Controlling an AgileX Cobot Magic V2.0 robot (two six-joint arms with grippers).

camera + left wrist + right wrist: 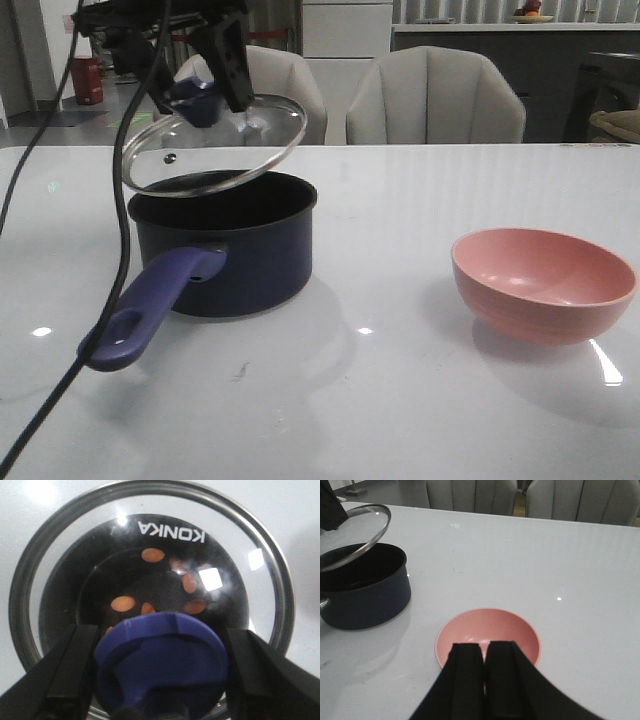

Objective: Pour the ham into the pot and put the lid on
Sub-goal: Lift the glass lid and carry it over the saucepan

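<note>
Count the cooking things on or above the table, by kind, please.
Pot: 1
Glass lid, held over the pot by the left tool: 1
Pink bowl: 1
Ham pieces seen in the pot: at least 6
Total without ham: 3

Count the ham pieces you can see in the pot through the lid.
6 ham pieces at least, seen through the lid on the pot floor: one up top, three right, two near the knob, which may hide more.
</note>
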